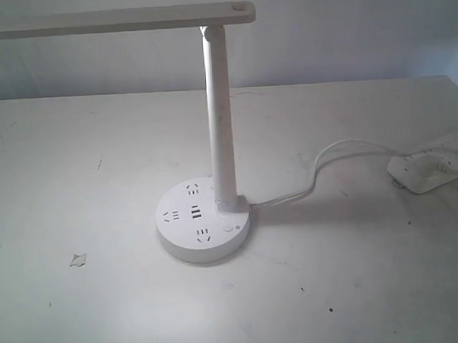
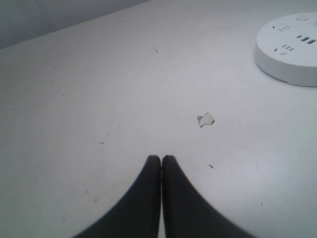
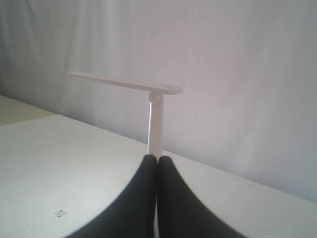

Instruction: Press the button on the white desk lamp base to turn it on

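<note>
- Base (image 1: 188, 251): one, lower middle of the exterior view.
- Button (image 1: 231, 229): one, on the base's right side.
- Socket sets (image 1: 169, 217): three on the base top.
- USB slots (image 1: 194, 213): three dark bars (stacked at the base's centre).
- Pole (image 1: 220, 119): one.
- Lamp head (image 1: 116, 20): one, along the top edge.
- Cable (image 1: 313, 179): one, right of the base.
- Power strip (image 1: 430, 168): one, at the right edge.
- Scrap (image 1: 78, 259): one, lower left.
- Grippers: two, the left gripper (image 2: 161, 159) and the right gripper (image 3: 157, 158), with two dark fingers each (tips touching).
- Table (image 1: 356, 287): one.
</note>
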{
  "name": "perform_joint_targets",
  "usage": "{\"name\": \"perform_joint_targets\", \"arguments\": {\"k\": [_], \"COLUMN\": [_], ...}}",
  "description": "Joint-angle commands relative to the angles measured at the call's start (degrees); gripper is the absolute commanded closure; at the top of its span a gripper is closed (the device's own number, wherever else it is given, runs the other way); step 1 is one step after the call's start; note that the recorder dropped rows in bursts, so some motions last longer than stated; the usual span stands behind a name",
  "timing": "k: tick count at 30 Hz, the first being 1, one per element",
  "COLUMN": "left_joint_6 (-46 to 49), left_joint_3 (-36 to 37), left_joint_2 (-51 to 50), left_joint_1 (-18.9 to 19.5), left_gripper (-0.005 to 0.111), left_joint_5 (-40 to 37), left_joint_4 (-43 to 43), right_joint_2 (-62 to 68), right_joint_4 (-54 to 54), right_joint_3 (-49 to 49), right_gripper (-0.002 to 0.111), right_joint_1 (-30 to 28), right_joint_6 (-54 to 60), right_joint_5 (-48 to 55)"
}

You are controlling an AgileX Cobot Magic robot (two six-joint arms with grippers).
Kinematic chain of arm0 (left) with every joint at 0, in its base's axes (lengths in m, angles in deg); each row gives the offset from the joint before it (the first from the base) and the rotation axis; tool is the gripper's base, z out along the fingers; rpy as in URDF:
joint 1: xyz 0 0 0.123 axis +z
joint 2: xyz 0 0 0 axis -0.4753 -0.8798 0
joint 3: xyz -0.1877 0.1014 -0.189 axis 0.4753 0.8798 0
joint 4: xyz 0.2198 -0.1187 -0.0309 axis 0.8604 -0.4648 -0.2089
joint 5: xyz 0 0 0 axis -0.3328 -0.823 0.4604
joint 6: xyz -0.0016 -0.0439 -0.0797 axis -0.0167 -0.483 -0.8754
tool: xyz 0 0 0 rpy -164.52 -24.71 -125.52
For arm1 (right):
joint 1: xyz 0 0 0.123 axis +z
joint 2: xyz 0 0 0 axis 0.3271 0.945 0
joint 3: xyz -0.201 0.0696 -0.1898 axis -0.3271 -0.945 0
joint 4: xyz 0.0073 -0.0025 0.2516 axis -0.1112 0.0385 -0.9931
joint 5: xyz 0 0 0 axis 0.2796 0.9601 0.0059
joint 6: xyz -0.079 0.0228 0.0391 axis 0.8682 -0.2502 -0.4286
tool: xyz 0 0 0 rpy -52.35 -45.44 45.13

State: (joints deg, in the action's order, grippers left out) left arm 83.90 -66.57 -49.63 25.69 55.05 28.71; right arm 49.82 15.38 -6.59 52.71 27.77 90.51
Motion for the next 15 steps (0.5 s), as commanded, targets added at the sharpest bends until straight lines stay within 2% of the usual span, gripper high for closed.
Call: {"name": "perform_joint_targets", "arguments": {"k": [1, 4, 7, 11, 15], "left_joint_6": [-0.06, -0.06, -0.06, -0.06, -0.06], "left_joint_3": [0.19, 0.19, 0.19, 0.19, 0.19], "left_joint_2": [0.30, 0.30, 0.30, 0.30, 0.30], "left_joint_1": [-0.55, -0.55, -0.55, -0.55, -0.55], "left_gripper": [0.107, 0.107, 0.107, 0.107, 0.107], "left_joint_5": [0.23, 0.23, 0.23, 0.23, 0.23], "left_joint_4": [-0.19, -0.09, -0.09, -0.09, -0.09], "right_joint_2": [-0.30, -0.30, -0.30, -0.30, -0.30], "right_joint_4": [-0.05, -0.04, -0.04, -0.40, -2.58], "right_joint_3": [-0.25, -0.25, -0.25, -0.25, -0.57], "right_gripper": [0.108, 0.108, 0.108, 0.108, 0.108], "right_joint_1": [0.03, -3.00, -9.55, -21.59, -34.74], "right_joint_6": [-0.33, -0.33, -0.33, -0.20, -0.20], "right_joint_5": [0.33, 0.32, 0.58, 1.62, 9.83]}}
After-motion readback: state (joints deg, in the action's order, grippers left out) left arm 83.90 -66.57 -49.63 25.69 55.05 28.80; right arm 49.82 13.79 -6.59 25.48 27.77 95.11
